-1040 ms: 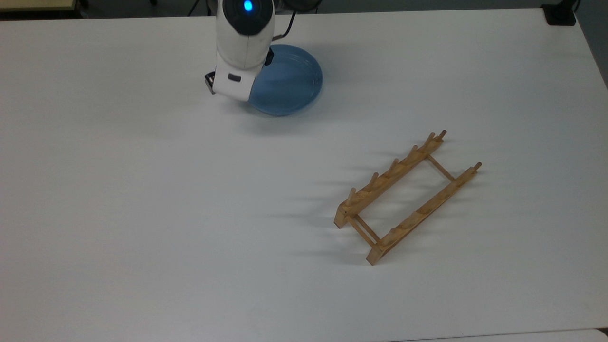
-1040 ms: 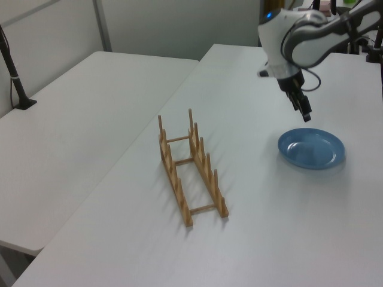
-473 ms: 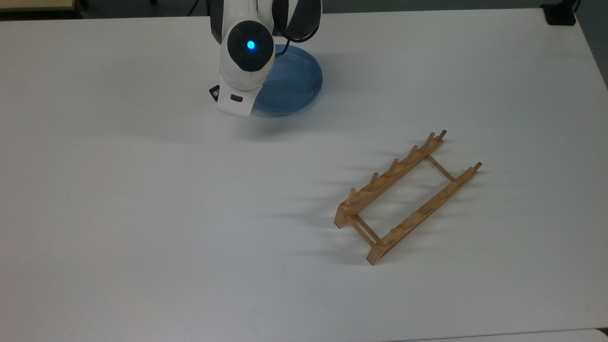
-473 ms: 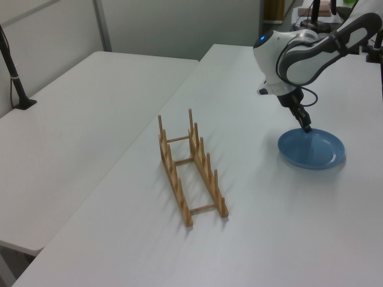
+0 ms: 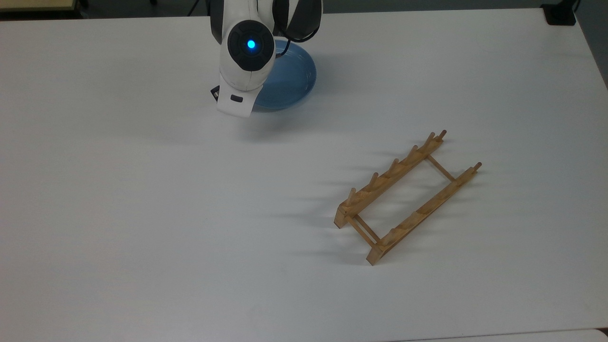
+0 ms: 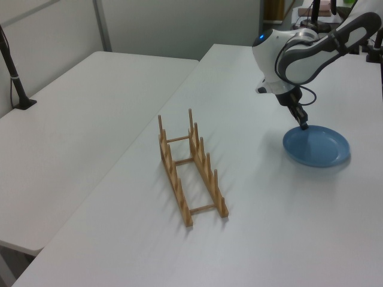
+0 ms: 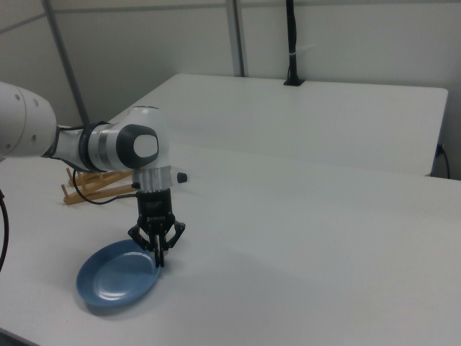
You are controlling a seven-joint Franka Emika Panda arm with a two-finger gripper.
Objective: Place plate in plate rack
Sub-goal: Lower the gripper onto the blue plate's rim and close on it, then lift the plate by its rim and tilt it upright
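The light-blue plate (image 5: 292,78) lies at the far side of the white table (image 5: 166,213), partly under my arm in the top view. In the left view the plate (image 6: 320,148) sits to the right of the plate rack (image 6: 175,179). My gripper (image 6: 303,125) points down at the plate's far-left rim there. Seen in the right view, my gripper (image 7: 158,258) has its fingers closed together on the right rim of the plate (image 7: 115,282). The wooden plate rack (image 5: 394,173) stands bare at the top view's right, and it also sits behind my arm (image 7: 90,189).
A second white table (image 6: 78,101) adjoins this one on the left view's left, with a black clamped post (image 6: 15,78) on it. A black base (image 5: 560,14) sits at the top view's far right corner. Bare table lies between plate and rack.
My gripper came down from above the plate to its rim and closed there. In the last half second the plate shifted slightly, to the right in the left view.
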